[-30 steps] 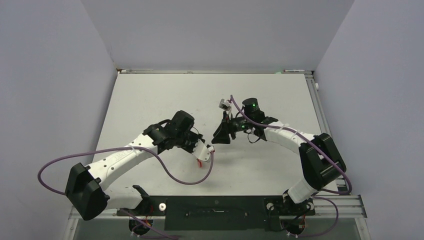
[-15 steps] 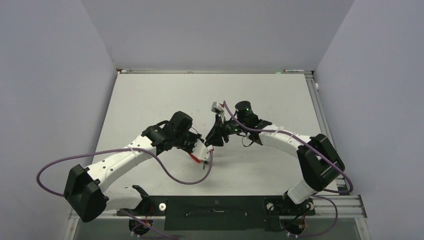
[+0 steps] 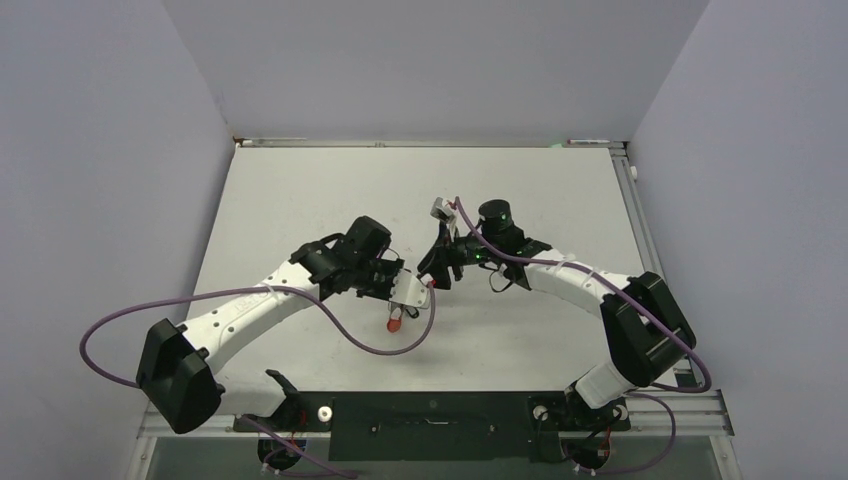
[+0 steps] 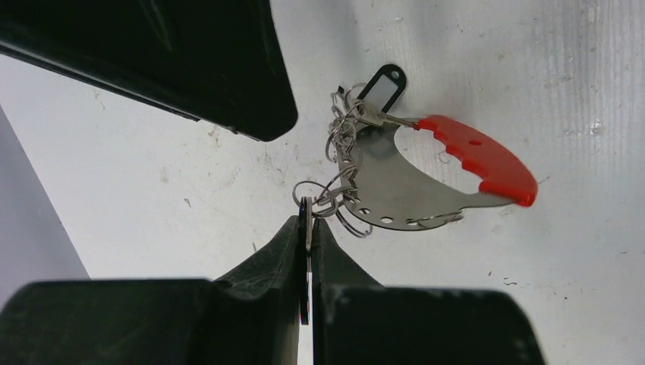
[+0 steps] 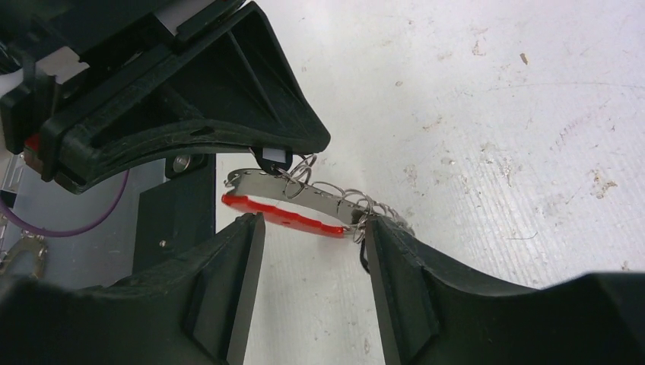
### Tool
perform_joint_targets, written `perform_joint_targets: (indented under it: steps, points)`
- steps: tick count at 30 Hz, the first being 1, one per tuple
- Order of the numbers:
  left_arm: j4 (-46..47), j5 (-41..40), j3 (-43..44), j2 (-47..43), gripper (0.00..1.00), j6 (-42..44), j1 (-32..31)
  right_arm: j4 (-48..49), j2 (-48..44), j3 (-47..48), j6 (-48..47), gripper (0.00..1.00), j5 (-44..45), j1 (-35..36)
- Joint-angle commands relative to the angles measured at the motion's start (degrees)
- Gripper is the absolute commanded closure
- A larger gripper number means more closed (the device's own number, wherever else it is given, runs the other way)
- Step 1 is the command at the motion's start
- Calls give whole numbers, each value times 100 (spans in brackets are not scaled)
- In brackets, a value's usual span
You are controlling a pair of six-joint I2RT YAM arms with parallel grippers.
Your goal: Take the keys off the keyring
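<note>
Near the table's (image 3: 300, 190) middle, the left gripper (image 4: 308, 224) pinches the keyring (image 4: 395, 186) (right gripper (image 5: 313, 228) half open near it).

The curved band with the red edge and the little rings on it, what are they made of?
The band looks like thin polished steel: grey, flat, faintly shiny, with punched holes. Its red edge seems plastic or rubber: matte, moulded with dimples. The rings look like shiny steel wire.

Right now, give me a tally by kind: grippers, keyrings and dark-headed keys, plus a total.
Grippers: 2
Keyring: 1
Dark-headed keys: 2
Total: 5
</note>
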Motion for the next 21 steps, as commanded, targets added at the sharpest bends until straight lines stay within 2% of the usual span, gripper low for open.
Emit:
perform_joint_targets:
  steps: [1, 10, 16, 21]
  points:
    - [-357, -58, 567, 163, 100, -478, 25, 219, -237, 7, 16, 47, -92, 16]
    - [-789, -83, 961, 393, 100, -782, 31, 551, -170, -98, 208, 54, -101, 162]
    - [-897, -24, 1001, 489, 100, -926, 36, 1377, -138, -451, 527, 55, -82, 242]
    - [-902, -1, 963, 496, 100, -993, 36, 2623, -65, -953, 1183, 55, -43, 275]
